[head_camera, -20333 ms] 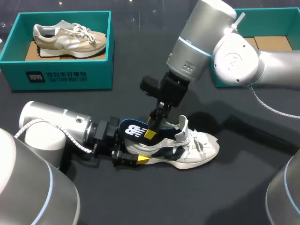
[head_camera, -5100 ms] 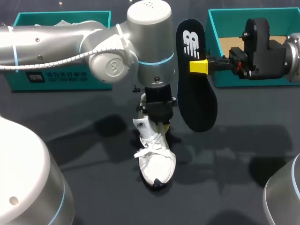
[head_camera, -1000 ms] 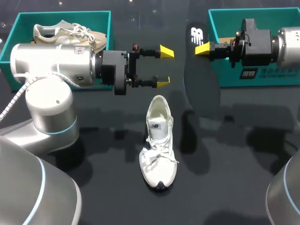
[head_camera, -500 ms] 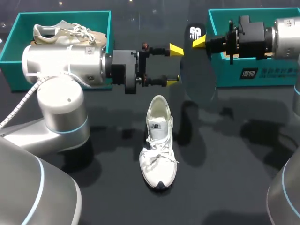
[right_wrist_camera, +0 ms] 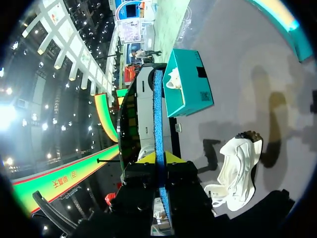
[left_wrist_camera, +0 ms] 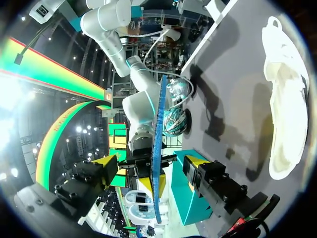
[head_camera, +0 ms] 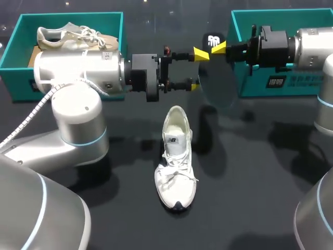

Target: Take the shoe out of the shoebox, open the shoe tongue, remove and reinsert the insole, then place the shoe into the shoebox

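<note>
The white shoe (head_camera: 176, 156) lies on the dark table, toe toward me and opening up; the left wrist view shows the same shoe (left_wrist_camera: 287, 114) off to one side. Above and behind it, my right gripper (head_camera: 219, 48) is shut on the top of the dark insole (head_camera: 214, 40), which is held out flat. In the right wrist view the insole (right_wrist_camera: 158, 114) rises straight out of that gripper (right_wrist_camera: 160, 158). My left gripper (head_camera: 197, 70) is open, one finger on each side of the insole (left_wrist_camera: 159, 129) and neither touching it; its own view shows the same gap (left_wrist_camera: 151, 161).
A teal shoebox (head_camera: 67, 15) at the back left holds a beige shoe (head_camera: 73, 36). A second teal shoebox (head_camera: 291, 83) stands at the back right behind my right arm. My left arm spans the table between the left box and the white shoe.
My left gripper has slid right until its fingers straddle the insole, and they have narrowed slightly. My right gripper has brought the insole left. The white shoe stays put.
</note>
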`<act>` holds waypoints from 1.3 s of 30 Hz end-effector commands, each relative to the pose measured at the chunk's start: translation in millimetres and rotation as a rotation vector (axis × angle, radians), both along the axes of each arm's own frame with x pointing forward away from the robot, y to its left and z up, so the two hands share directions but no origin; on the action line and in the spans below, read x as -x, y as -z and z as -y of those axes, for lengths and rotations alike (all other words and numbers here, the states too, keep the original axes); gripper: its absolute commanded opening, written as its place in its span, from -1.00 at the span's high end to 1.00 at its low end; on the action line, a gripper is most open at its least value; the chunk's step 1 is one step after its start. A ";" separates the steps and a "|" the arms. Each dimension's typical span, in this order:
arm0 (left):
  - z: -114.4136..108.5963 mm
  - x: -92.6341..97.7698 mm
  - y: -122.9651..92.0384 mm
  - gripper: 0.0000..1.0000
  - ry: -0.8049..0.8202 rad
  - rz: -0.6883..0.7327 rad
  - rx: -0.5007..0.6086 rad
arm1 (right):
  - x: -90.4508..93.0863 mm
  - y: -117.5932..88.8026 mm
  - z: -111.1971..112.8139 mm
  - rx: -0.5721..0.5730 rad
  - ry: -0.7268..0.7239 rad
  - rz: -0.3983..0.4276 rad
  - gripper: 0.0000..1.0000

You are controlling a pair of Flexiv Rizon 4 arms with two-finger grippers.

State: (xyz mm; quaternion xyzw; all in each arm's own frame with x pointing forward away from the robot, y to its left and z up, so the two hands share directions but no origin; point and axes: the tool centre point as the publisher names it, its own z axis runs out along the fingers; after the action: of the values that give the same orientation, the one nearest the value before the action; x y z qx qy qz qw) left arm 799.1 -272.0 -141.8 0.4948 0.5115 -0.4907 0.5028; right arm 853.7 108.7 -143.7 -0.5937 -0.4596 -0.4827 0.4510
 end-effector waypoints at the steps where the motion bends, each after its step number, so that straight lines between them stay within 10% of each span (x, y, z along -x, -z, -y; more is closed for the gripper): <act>1: 12.0 -7.1 1.4 -0.30 -0.008 0.001 -0.007 | -10.6 5.0 -5.8 0.002 -0.026 -0.007 1.00; 25: 20.9 -14.3 16.1 0.32 -0.027 -0.006 -0.075 | -12.2 5.9 -9.3 -0.008 -0.066 -0.007 1.00; 30: 22.8 -15.3 18.0 1.00 -0.033 -0.002 -0.087 | -11.3 6.3 -10.0 -0.012 -0.067 -0.009 1.00; 39: 21.2 -14.9 19.9 1.00 -0.037 -0.002 -0.097 | -8.6 6.2 -9.3 -0.018 -0.064 -0.009 1.00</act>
State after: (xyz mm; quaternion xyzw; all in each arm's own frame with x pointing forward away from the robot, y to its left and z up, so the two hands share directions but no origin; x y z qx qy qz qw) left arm 814.0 -292.3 -161.9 0.5084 0.5429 -0.4584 0.4864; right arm 864.5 117.1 -150.2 -0.5760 -0.4722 -0.4695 0.4742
